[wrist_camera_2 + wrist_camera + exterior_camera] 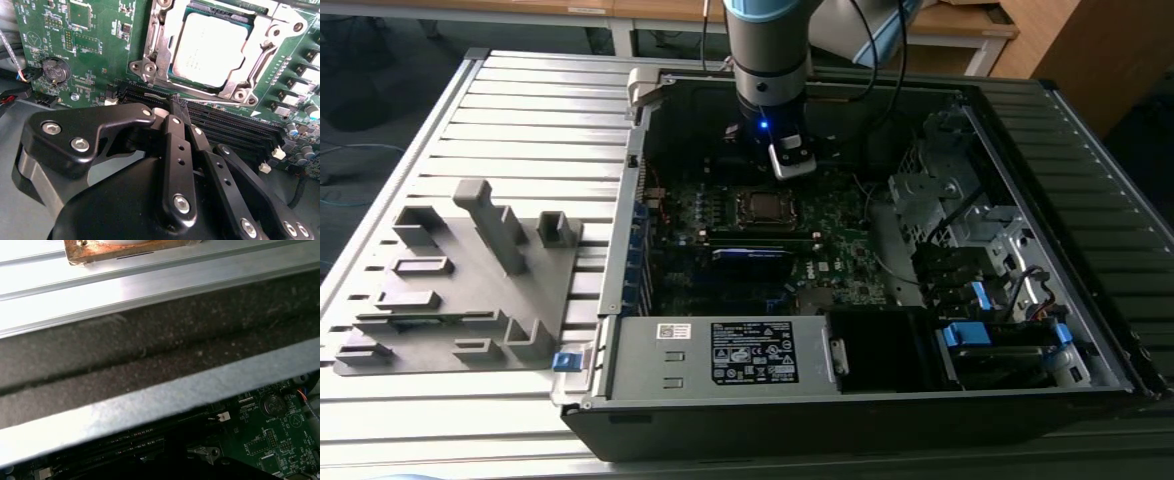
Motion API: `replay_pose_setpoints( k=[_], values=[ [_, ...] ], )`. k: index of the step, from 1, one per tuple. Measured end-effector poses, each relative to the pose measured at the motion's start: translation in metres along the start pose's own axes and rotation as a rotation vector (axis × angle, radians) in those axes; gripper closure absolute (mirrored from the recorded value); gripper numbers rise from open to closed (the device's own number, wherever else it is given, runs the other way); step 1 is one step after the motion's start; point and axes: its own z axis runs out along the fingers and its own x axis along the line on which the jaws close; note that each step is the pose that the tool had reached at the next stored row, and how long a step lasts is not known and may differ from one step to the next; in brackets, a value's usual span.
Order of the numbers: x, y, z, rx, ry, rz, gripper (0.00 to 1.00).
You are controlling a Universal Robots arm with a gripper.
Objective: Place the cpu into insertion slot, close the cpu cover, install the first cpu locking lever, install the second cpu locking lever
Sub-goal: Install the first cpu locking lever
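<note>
Exterior view: the arm reaches down into the open computer case [1014, 400], its gripper [790, 165] hanging above the far part of the motherboard [834, 235]. The insertion slot [761, 205] lies just nearer than the gripper and slightly toward the exterior view's left. Second wrist view: the cpu [212, 45] sits in the slot, its grey top exposed, with the silver cpu cover [250, 75] lying framed around it. The black gripper [172, 107] fingers [175, 150] meet at their tips, clenched with nothing between them, poised over the memory slots [225, 127] beside the socket, apart from the cpu.
</note>
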Motion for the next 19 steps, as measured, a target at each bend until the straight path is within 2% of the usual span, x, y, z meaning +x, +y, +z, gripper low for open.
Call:
replay_pose_setpoints(
  k=[5, 19],
  values=[
    [0.0, 0.0, 0.0001, 0.0033, -0.0011, 0.0, 0.89],
    [-0.001, 0.0007, 0.001, 0.0056, -0.0023, 0.002, 0.89]
  ],
)
